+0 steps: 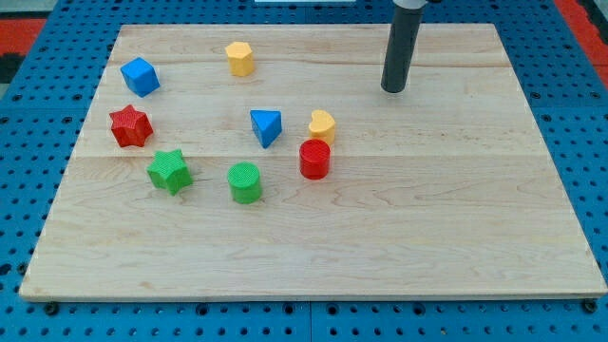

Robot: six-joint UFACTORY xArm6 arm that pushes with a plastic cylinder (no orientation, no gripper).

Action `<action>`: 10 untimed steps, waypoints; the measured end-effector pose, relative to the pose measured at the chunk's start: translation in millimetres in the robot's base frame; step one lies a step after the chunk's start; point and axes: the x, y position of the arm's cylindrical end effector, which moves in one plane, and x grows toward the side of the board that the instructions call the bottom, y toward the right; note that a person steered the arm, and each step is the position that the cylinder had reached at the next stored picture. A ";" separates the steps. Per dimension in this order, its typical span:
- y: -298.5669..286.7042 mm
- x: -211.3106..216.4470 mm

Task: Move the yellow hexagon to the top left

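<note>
The yellow hexagon point(239, 58) stands near the view's top, left of centre, on the wooden board point(427, 228). My tip point(393, 89) is on the board well to the hexagon's right, at the view's upper right, touching no block. The nearest blocks to my tip are a yellow heart point(322, 125) and a red cylinder point(314, 159), below and to its left.
A blue cube point(140, 77) sits at the view's upper left, with a red star point(130, 125) below it. A green star point(170, 171), a green cylinder point(245, 182) and a blue triangle point(267, 127) lie around the middle. A blue pegboard surrounds the board.
</note>
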 end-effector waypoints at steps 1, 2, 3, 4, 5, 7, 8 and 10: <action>-2.5 -0.1; 3.9 0.0; -26.4 -28.1; -112.7 -64.6; -194.9 -59.2; -207.5 -49.1; -206.8 -13.9; -289.7 -49.9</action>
